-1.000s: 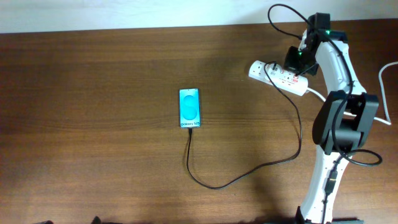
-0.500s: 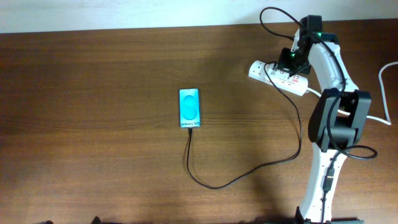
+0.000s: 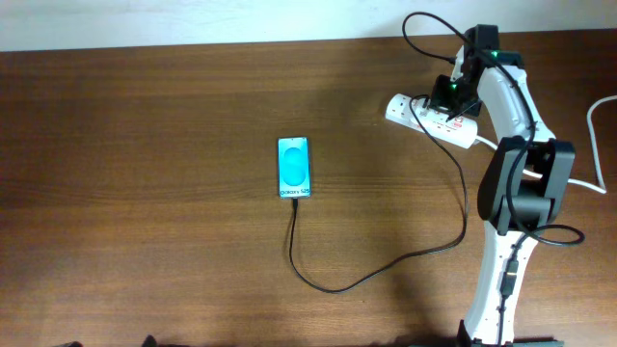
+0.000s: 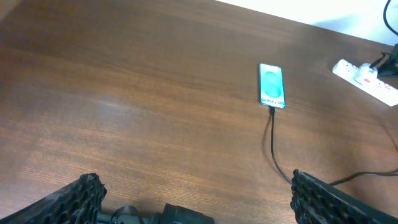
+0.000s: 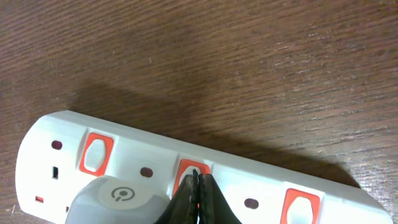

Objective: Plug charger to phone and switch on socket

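Note:
The phone (image 3: 294,168) lies flat mid-table with its cyan screen lit; it also shows in the left wrist view (image 4: 271,86). The charger's thin black cable (image 3: 386,270) runs from the phone's bottom edge in a loop to the white socket strip (image 3: 405,108) at the back right. My right gripper (image 3: 453,93) is shut, its tips (image 5: 197,180) pressed on the middle red switch (image 5: 185,169) of the socket (image 5: 249,180), beside a grey plug (image 5: 118,199). My left gripper (image 4: 193,199) is open and empty, high over bare table.
A thick white cord (image 3: 596,125) lies at the right table edge. The right arm's base (image 3: 506,280) stands at the front right. The table's far edge meets a white wall.
My right gripper moved left and down onto the socket a second ago, then stayed still. The phone and cable have not moved.

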`<state>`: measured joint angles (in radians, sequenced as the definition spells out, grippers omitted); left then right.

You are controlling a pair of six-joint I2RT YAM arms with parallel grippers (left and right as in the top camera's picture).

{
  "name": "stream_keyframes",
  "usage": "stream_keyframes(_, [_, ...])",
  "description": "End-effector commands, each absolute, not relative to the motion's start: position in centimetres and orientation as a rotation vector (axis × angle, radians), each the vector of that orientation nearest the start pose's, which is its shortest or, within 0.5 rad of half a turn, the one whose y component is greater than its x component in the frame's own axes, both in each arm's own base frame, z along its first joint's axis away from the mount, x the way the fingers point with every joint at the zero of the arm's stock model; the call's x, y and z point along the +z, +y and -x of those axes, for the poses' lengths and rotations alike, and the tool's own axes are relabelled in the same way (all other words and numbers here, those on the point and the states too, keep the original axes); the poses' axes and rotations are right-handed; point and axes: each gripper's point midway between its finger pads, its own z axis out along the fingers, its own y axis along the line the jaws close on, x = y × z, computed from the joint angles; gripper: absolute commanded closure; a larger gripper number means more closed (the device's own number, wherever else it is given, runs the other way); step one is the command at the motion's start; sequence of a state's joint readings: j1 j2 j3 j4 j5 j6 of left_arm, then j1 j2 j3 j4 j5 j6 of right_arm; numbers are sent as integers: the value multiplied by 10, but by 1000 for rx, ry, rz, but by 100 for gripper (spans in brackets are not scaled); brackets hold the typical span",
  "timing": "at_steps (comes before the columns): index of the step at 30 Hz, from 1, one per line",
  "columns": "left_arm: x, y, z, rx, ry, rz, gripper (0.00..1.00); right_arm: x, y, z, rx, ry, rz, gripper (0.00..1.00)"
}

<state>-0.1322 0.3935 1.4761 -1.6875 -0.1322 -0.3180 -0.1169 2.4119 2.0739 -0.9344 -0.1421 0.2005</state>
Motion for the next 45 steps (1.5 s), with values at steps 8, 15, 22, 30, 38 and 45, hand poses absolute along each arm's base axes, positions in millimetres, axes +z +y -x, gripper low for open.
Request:
stream_keyframes(8, [319, 19, -42, -110, 2152, 298, 1, 4, -20, -526, 236, 2905, -335, 96])
stream_keyframes(15, [319, 19, -42, -109, 2152, 297, 1, 0, -15, -514, 189, 2961, -305, 96])
stream_keyframes(22, [319, 19, -42, -109, 2152, 297, 1, 16, -24, -527, 181, 2910, -325, 96])
stream_keyframes(30, [319, 19, -42, -109, 2152, 297, 0, 40, -36, -541, 174, 2848, -372, 96])
stream_keyframes(38, [319, 19, -42, -110, 2152, 298, 1, 22, -33, -528, 175, 2902, -380, 96])
stream_keyframes(45, [319, 19, -42, -110, 2152, 298, 1, 23, -34, -534, 181, 2873, -413, 96])
